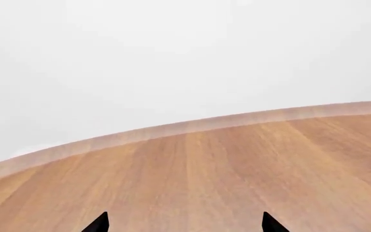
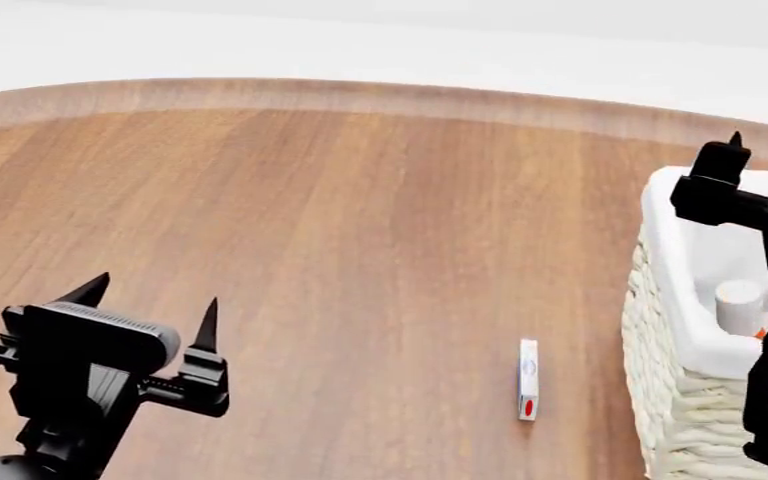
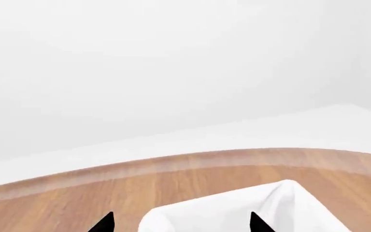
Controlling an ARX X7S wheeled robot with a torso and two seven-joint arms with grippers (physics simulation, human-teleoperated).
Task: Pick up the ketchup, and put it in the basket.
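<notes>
One wicker basket [image 2: 671,400] stands on the wooden desk [image 2: 357,250]. One ketchup bottle [image 2: 742,305] lies inside the basket; one small white-and-red box [image 2: 528,379] stands just beside it. Two grippers show.

The basket [image 2: 678,400] stands at the table's [image 2: 331,250] right edge. The ketchup [image 2: 740,305] lies in it. A small box [image 2: 528,378] lies just left of the basket.
</notes>
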